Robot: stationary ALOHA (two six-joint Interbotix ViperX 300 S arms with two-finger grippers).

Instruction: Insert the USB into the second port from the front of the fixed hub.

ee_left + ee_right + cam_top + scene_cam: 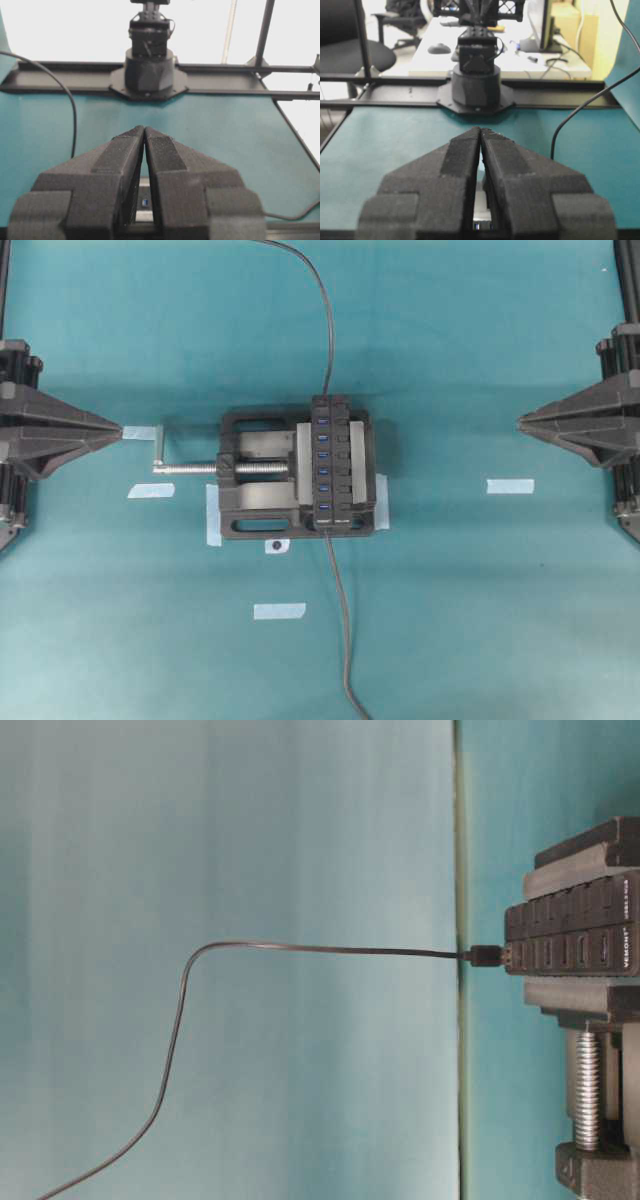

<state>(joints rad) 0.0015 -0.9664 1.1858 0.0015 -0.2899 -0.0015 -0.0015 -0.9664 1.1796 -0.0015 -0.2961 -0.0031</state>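
The fixed hub (335, 460) lies clamped in a black vise (255, 502) at the table's middle, its blue ports facing up. The USB plug (487, 956) sits at the hub's (570, 935) far end. Its thin cable (327, 340) rises from there and bends off past the back edge. Which port holds it I cannot tell. My left gripper (120, 430) rests far left of the vise and my right gripper (520, 421) far right. Both are shut on nothing, as the left wrist (144, 129) and right wrist (480, 130) views show.
The vise's silver screw and handle (190, 468) stick out toward the left arm. A thicker black lead (343, 640) runs from the hub's front end off the near edge. Strips of blue tape (279, 611) (510, 486) (150, 490) lie on the teal table.
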